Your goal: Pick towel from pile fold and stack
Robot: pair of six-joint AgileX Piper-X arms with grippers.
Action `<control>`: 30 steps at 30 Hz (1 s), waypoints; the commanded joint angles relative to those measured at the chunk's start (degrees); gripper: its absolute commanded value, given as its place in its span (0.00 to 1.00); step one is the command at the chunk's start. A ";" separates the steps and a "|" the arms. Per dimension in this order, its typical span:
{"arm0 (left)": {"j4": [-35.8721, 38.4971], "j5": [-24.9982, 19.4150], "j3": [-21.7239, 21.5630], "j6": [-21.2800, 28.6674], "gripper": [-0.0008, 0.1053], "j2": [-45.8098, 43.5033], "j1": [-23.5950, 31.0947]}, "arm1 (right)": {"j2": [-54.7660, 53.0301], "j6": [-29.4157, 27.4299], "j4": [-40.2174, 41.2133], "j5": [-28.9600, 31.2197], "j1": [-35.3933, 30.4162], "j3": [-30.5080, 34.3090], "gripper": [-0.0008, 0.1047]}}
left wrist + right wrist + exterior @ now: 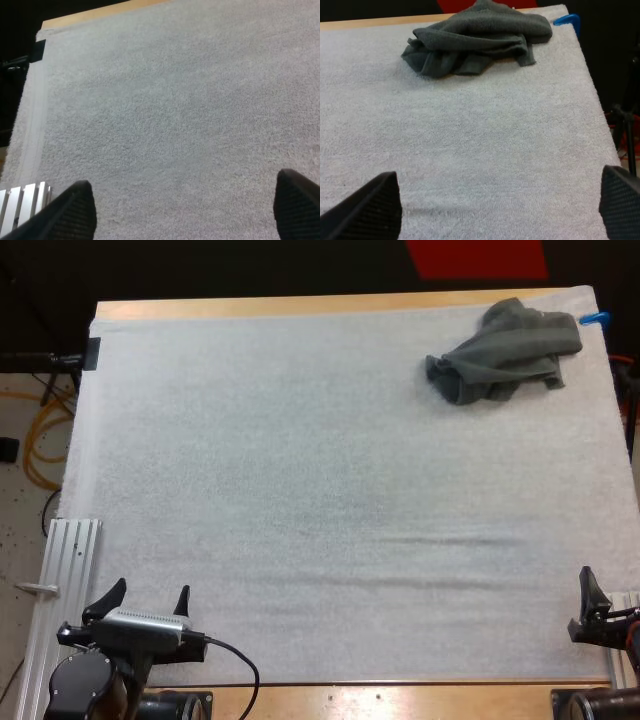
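A crumpled grey-green towel lies at the far right corner of the white mat, well apart from both my pincers. A metal rail sits just beside my left pincer, which is wide and holds nothing. My right pincer is wide too, at the near right edge. The mat covers the wooden surface.

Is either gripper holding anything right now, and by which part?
Nothing. Left gripper and right gripper stand open over the mat; the towel lies untouched.
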 commanded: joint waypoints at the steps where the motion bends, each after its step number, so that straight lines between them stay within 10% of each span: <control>1: -0.97 0.20 0.01 -0.07 0.67 -7.68 0.14 | -2.17 -0.19 -0.28 -0.20 -0.22 0.08 0.75; 21: -3.01 0.45 0.05 -0.07 0.67 -7.68 0.14 | -2.17 0.25 -0.28 0.29 -0.22 -0.03 0.75; 30: -9.15 8.20 -2.62 -0.07 0.67 -3.64 0.14 | 3.98 1.97 -0.28 -0.13 -0.22 -8.66 0.75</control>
